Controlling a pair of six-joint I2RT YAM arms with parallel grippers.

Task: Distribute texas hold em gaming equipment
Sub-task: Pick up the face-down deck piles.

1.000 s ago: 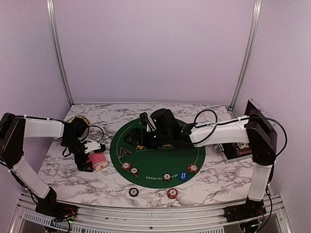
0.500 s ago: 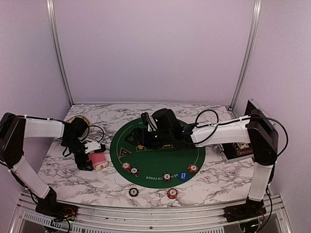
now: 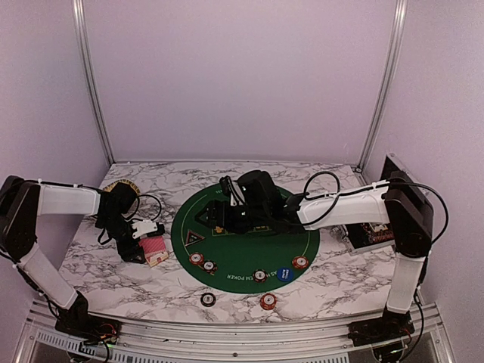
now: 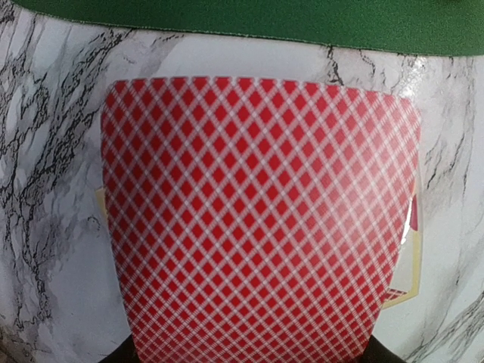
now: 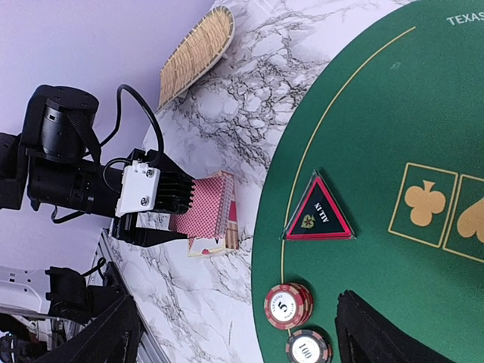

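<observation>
The playing cards (image 4: 257, 227), near the worktop's (image 3: 91, 265) left edge beside the green mat (image 3: 246, 249), are between the closing jaws of the left pincer (image 5: 178, 215), the right pincer (image 3: 214, 217) spread empty over the mat; a slack squeeze could spill loose cards.

The table (image 3: 113, 272) is seen in white marble, veined with grey and black. The round mat (image 3: 249, 243) is coloured deep green, ringed by a thin gold line and marked with gold suit signs and white lettering. The cards (image 4: 261, 227) are backed with red diamonds crossed by a white lattice. The marker (image 5: 318, 215) is shown black with a red border. The chips (image 5: 287, 305) are banded red and white, some dark; the button (image 3: 284, 274) is blue. The basket (image 5: 195, 54) is woven tan. The walls (image 3: 242, 76) are tinted lilac.
</observation>
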